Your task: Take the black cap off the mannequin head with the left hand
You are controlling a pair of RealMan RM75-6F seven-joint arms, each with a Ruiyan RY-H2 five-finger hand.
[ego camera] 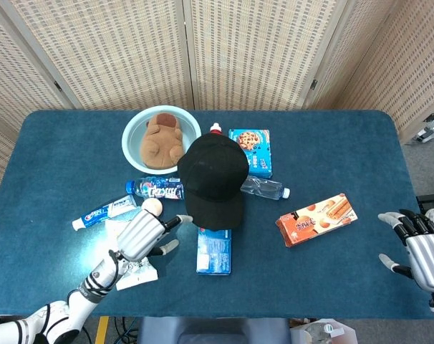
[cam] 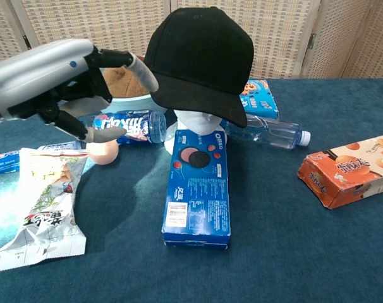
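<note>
The left robot hand (cam: pixel 59 79) hovers at frame left with fingers spread, empty, just beside the black cap (cam: pixel 201 60). Close on the cap's crown or brim, then lift straight up so the mannequin head (cam: pixel 194 123) stays upright.

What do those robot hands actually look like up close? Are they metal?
The left hand has a smooth silvery-grey shell over its back, black linkages in the fingers, pale grey fingertip pads and one small blue dot. Its wrist is ringed black and white. The right hand looks alike: silver back, dark fingers. Whether they're metal, I can't tell.
</note>
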